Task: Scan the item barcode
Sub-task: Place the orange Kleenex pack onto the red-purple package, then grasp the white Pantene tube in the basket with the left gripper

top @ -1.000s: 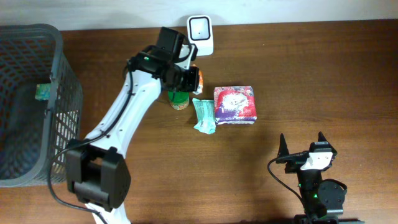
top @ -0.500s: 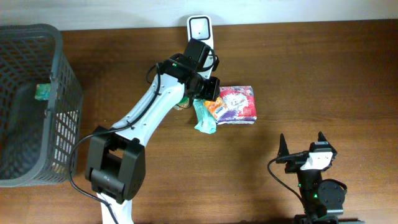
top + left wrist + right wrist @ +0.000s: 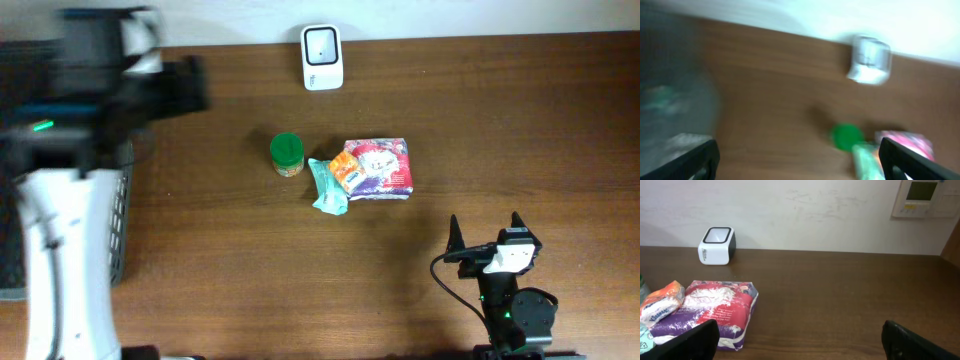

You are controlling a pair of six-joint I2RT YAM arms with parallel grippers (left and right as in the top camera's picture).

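Left gripper (image 3: 797, 159) swung to basket (image 3: 120, 215), orange packet (image 3: 345, 170) released

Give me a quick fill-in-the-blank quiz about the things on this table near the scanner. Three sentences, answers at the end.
1. The white barcode scanner stands at the far edge of the table, beyond the jar with the ____ lid.
2. Seen from overhead, the orange tissue pack rests on the ____ end of the pink and purple package.
3. The right gripper is empty, and its jaws stand ____.

Answers: green; left; open
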